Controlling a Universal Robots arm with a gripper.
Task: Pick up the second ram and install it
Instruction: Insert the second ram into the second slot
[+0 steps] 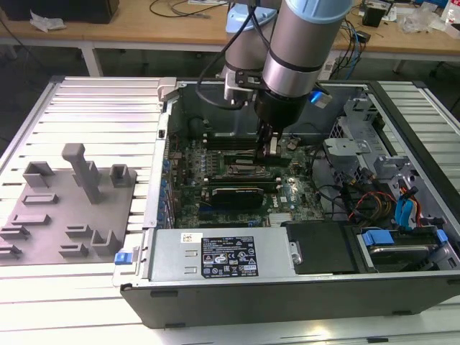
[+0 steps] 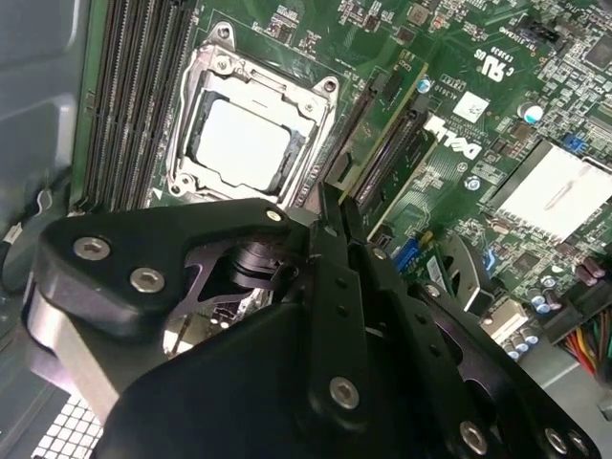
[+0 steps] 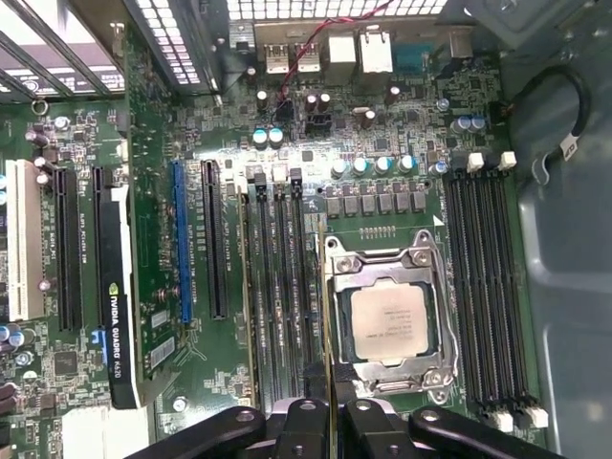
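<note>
My gripper (image 1: 269, 152) reaches down into the open computer case (image 1: 237, 302), over the motherboard's memory slots beside the processor socket (image 1: 241, 170). In both wrist views its black fingers (image 2: 330, 287) stand close together, shut on the second ram (image 2: 382, 129), a thin green board held on edge. In the first wrist view the ram (image 3: 328, 378) shows as a narrow line running out from between the fingertips of the gripper (image 3: 330, 421), along the slots next to the socket (image 3: 387, 320). Whether it sits fully in a slot I cannot tell.
A grey fixture with upright posts (image 1: 72, 201) lies on the slatted table at the exterior view's left. Inside the case are a graphics card (image 1: 233, 194), a power supply (image 1: 223, 255), drive bays and loose cables (image 1: 374, 194). A second bank of slots (image 3: 488, 306) flanks the socket.
</note>
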